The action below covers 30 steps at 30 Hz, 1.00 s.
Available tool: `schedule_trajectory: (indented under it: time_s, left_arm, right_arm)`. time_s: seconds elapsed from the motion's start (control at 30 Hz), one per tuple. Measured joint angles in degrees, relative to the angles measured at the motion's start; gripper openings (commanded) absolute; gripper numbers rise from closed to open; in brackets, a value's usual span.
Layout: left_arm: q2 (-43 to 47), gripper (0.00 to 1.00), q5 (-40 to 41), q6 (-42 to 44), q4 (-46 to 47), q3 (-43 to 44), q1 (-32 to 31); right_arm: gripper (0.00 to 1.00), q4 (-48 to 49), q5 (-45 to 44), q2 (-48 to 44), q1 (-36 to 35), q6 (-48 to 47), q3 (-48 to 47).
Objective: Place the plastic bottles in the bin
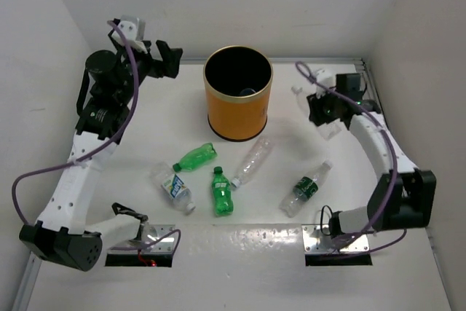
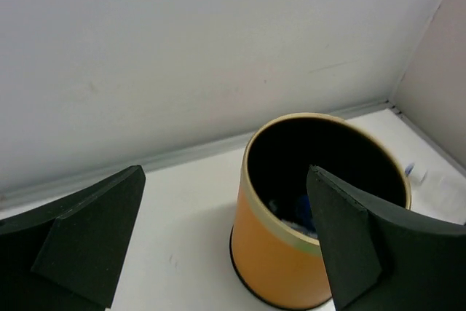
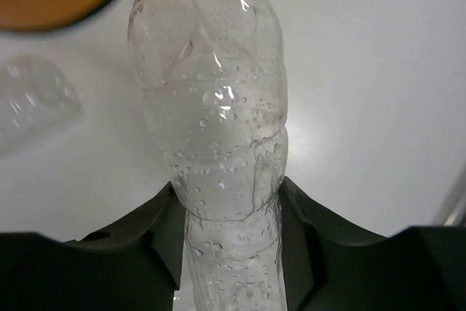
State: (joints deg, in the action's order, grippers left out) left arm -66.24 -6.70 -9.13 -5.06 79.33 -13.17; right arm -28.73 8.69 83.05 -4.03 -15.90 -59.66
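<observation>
Left gripper [image 2: 222,242]: jaws wide, empty, near bin [image 1: 237,111]
Right gripper [image 3: 229,216]: clamped on clear bottle [image 3: 211,107] (droplets inside)
Table [image 1: 175,114]: five bottles [image 1: 220,191] lying loose

The clear bottle [image 3: 211,107] is cropped at its neck.

Five bottles [image 1: 221,191] lie by bin [image 1: 237,111]; one bottle [image 3: 211,107] held.
</observation>
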Motion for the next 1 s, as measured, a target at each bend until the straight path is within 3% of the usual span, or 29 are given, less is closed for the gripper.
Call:
schedule_trajectory:
  time_s: [0.13,0.3,0.47,0.67,0.77,0.9,0.93,1.0]
  left_arm:
    - [2.0,1.00,-2.4,0.3,-3.9,-4.1,2.2]
    - [-1.1,1.00,-7.3,6.7,-15.1,-5.1,2.7]
    - [-7.1,1.00,-10.3,13.3,-27.1,-5.2,2.8]
    - [-10.3,1.00,-10.5,20.5,-35.8,-10.0,2.5]
    - [-10.3,1.00,-11.5,24.5,-39.5,-12.7,1.8]
    - [-10.3,1.00,-13.4,29.0,-42.9,-14.6,0.2]
    - [-10.3,1.00,-13.6,30.0,-43.3,-14.9,-0.2]
    - [-10.3,1.00,-13.6,31.4,-43.5,-15.7,-1.4]
  right_arm:
    - [0.00,2.3,4.4,-6.4,3.0,7.3,-10.0]
    - [0.01,14.1,9.3,-6.4,-0.4,20.0,-24.0]
    - [0.01,27.8,8.8,1.6,-8.2,29.6,-34.5]
    - [0.03,38.5,5.7,13.0,-15.7,34.0,-35.3]
    - [0.14,41.0,3.6,17.6,-18.0,34.1,-34.0]
    - [0.89,43.3,1.7,21.2,-19.9,33.5,-32.4]
    - [1.00,43.7,1.2,21.8,-20.3,32.7,-31.9]
    - [1.00,43.8,0.7,22.1,-20.6,31.8,-30.9]
